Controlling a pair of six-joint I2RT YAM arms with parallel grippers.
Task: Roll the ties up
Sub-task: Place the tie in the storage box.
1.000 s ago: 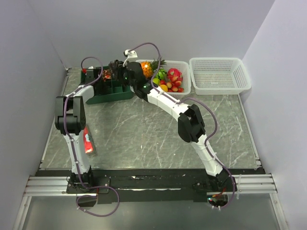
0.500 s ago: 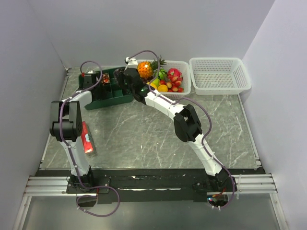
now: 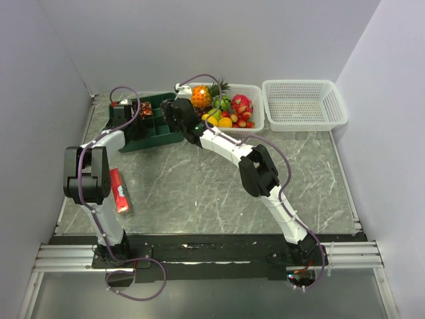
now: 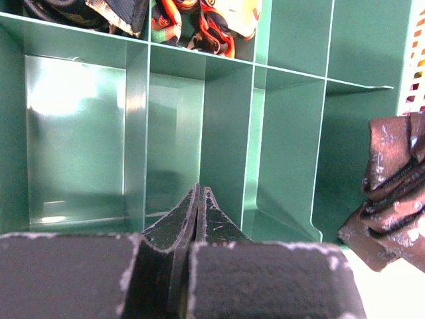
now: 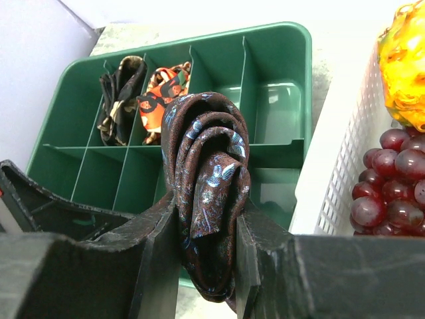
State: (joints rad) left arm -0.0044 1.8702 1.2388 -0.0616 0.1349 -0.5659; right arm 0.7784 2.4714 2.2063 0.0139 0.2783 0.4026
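A rolled dark brown tie [image 5: 207, 173] with a pale leaf pattern is pinched between my right gripper [image 5: 206, 212] fingers, hanging just above the near right part of the green compartment tray [image 5: 279, 40]. Two back compartments hold a dark coiled tie [image 5: 119, 93] and an orange-red one [image 5: 163, 96]. In the top view my right gripper [image 3: 171, 109] is over the tray [image 3: 156, 137]. My left gripper [image 4: 199, 199] is shut on nothing, its tips low inside an empty tray compartment; the held tie [image 4: 392, 193] shows at that view's right edge. My left gripper [image 3: 125, 119] sits at the tray's left end.
A white basket [image 3: 257, 106] full of fruit stands right beside the tray; grapes [image 5: 392, 179] and an orange-yellow fruit [image 5: 405, 60] lie close to my right gripper. A second white basket [image 3: 304, 119] stands further right. A red packet [image 3: 121, 191] lies by the left arm.
My right gripper has lowered the rolled tie over the tray. The left arm has moved a little nearer to me, its gripper now at the tray's left end.
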